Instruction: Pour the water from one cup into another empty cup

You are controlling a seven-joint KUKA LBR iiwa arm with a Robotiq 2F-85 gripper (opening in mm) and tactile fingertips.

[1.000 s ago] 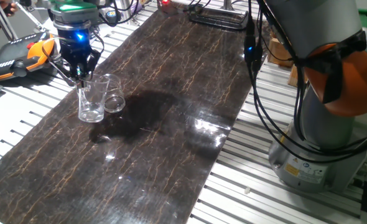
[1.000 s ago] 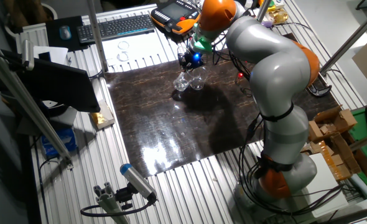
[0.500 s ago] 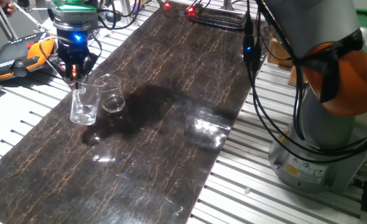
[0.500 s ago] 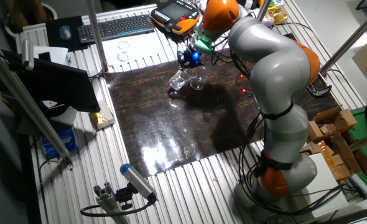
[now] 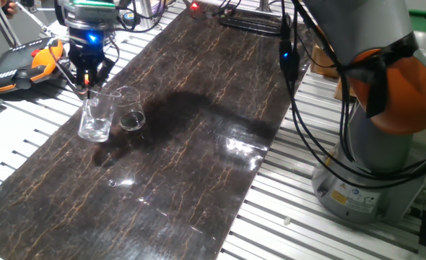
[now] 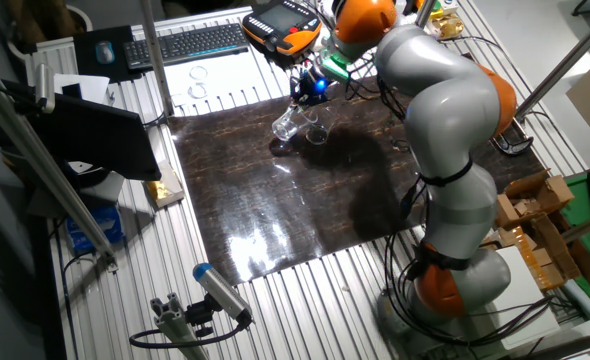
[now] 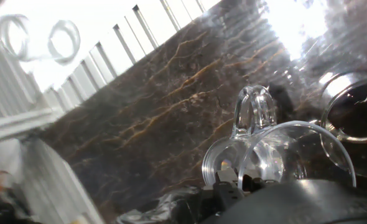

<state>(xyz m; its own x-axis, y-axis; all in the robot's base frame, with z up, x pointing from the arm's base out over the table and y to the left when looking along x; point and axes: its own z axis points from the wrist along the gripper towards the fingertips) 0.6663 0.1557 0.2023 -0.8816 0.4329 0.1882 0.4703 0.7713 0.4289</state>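
My gripper (image 5: 89, 87) is shut on the rim of the taller clear tumbler (image 5: 97, 117), which hangs just above the dark marble board (image 5: 198, 144) at its far left. The tumbler (image 6: 288, 124) is tilted, its base swung out away from the other cup. The shorter, wider clear cup (image 5: 131, 113) stands upright on the board right beside it, also seen in the other fixed view (image 6: 317, 131). In the hand view the tumbler's rim (image 7: 283, 155) fills the lower middle and the short cup (image 7: 354, 112) is at the right. The water is too faint to make out.
An orange-black teach pendant (image 5: 25, 61) lies behind the gripper on the slatted aluminium table (image 5: 25, 144). A keyboard (image 6: 185, 42) and two clear rings (image 6: 197, 80) sit beyond the board. Cables (image 5: 292, 58) and the arm's base (image 5: 372, 159) stand at the right.
The gripper has shifted slightly left with the tall tumbler, tilting it. The short cup has stayed in place.
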